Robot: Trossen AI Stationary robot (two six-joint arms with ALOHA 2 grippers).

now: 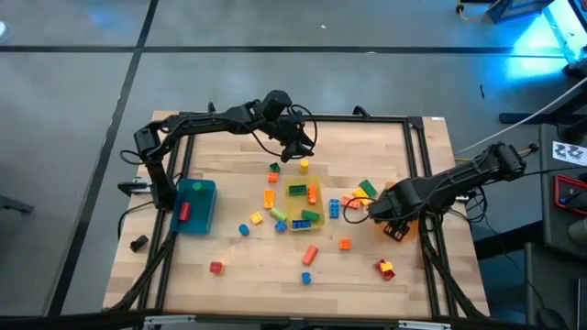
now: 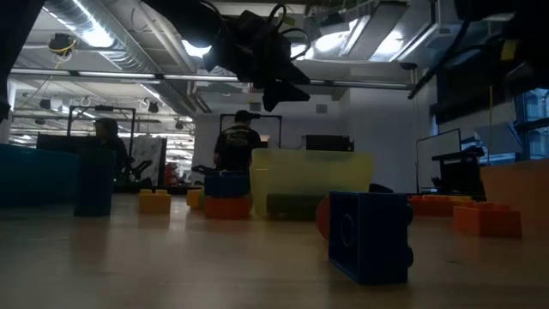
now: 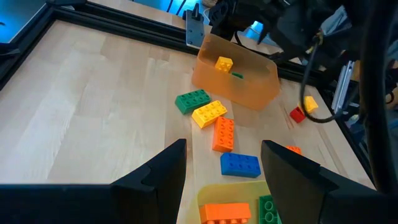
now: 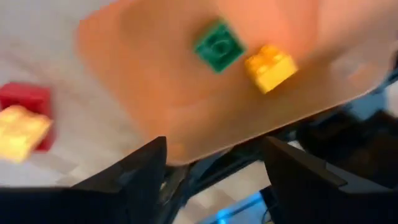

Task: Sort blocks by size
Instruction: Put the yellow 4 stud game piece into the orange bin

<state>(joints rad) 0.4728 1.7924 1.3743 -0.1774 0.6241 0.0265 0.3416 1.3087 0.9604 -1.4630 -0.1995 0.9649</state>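
Loose blocks lie scattered on the wooden table (image 1: 229, 160), among them a green one (image 3: 193, 99), a yellow one (image 3: 209, 112), an orange one (image 3: 223, 134) and a blue one (image 3: 240, 165). My right gripper (image 4: 214, 146) hangs open above the orange bin (image 4: 186, 81), at the table's right side (image 1: 390, 213). A small green block (image 4: 219, 45) and a small yellow block (image 4: 270, 67) lie on the bin's floor. My left gripper (image 3: 224, 149) hangs open above the far middle of the table (image 1: 298, 148), nothing between its fingers.
A yellow bin (image 1: 307, 206) with green, orange and blue blocks stands mid-table. A blue bin (image 1: 194, 203) at the left holds a red and a green block. A red and a yellow block (image 1: 383, 268) lie near the right front. A black frame (image 1: 417, 165) edges the table.
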